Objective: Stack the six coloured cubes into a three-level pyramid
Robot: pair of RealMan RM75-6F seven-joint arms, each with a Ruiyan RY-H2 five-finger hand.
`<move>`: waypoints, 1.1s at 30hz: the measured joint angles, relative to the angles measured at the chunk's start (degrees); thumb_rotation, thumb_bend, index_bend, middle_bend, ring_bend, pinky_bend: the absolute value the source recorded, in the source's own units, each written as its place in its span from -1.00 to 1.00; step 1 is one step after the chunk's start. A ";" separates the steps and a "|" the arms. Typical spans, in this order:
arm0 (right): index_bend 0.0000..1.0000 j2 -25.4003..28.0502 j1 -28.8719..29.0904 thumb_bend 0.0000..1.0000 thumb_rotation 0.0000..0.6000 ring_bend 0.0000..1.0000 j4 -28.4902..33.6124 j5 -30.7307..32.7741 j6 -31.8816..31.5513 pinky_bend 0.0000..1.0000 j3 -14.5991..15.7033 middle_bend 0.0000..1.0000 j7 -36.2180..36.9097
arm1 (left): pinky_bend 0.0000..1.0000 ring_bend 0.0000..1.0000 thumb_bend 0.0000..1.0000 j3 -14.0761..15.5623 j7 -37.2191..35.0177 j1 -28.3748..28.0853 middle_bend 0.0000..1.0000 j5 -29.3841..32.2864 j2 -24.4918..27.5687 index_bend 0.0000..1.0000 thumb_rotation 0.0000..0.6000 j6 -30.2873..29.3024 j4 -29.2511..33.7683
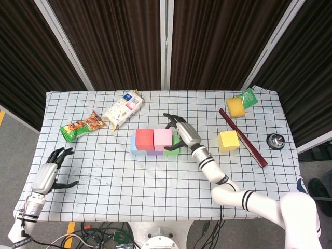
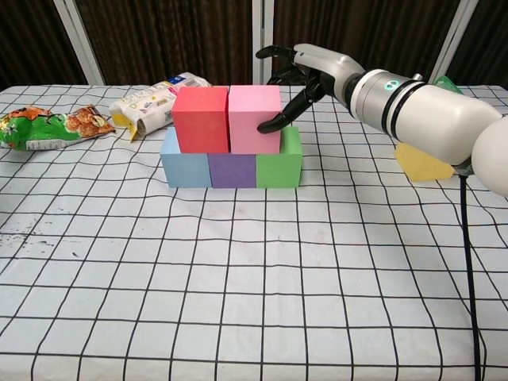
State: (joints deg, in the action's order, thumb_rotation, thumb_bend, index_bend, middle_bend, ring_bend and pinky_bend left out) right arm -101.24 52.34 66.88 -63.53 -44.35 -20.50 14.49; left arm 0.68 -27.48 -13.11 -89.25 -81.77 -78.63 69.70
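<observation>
On the checked tablecloth a blue cube (image 2: 184,167), a purple cube (image 2: 232,170) and a green cube (image 2: 279,163) stand in a row. A red cube (image 2: 202,119) and a pink cube (image 2: 254,119) sit side by side on top of them. My right hand (image 2: 305,75) is at the pink cube's right side with fingers spread; its thumb tip touches the cube's front right edge and the other fingers curve behind it. The yellow cube (image 1: 227,140) lies apart to the right. My left hand (image 1: 52,168) rests open near the table's front left corner.
A snack bag (image 1: 82,126) and a white packet (image 1: 123,108) lie behind and left of the stack. A dark red stick (image 1: 242,137), a yellow sponge (image 1: 236,107) with a green packet, and a small round metal thing (image 1: 275,140) are on the right.
</observation>
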 measured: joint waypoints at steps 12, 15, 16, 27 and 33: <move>-1.00 -0.12 -0.10 -0.77 1.00 -0.94 0.02 0.04 -0.07 -1.00 -0.23 -0.10 0.28 | -0.94 -1.00 -1.00 -0.04 -0.04 0.02 -0.66 0.01 0.03 -0.85 1.00 -0.05 0.02; -1.00 -0.21 -0.11 -0.77 1.00 -0.94 -0.09 -0.02 -0.09 -1.00 -0.17 -0.10 0.23 | -0.94 -1.00 -1.00 -0.03 -0.04 0.03 -0.66 0.00 0.06 -0.85 1.00 -0.05 0.02; -1.00 -0.23 -0.11 -0.77 1.00 -0.94 -0.11 -0.01 -0.08 -1.00 -0.18 -0.10 0.24 | -0.94 -1.00 -1.00 -0.03 -0.04 0.03 -0.66 0.00 0.08 -0.85 1.00 -0.03 0.03; -1.00 -0.48 -0.08 -0.77 1.00 -0.92 -0.31 -0.02 -0.08 -1.00 -0.22 -0.10 0.18 | -0.94 -1.00 -1.00 0.07 0.26 -0.06 -0.66 -0.22 0.11 -0.85 1.00 0.00 0.09; -1.00 -0.67 0.00 -0.76 1.00 -0.92 -0.69 0.09 0.07 -1.00 -0.20 -0.10 -0.01 | -0.94 -1.00 -1.00 0.12 0.19 -0.03 -0.66 -0.22 0.11 -0.85 1.00 0.02 0.00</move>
State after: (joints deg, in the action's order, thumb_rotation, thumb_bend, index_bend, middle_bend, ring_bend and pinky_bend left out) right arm -101.91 52.34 66.19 -63.43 -44.27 -20.70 14.48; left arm 0.81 -27.29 -13.14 -89.47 -81.65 -78.61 69.70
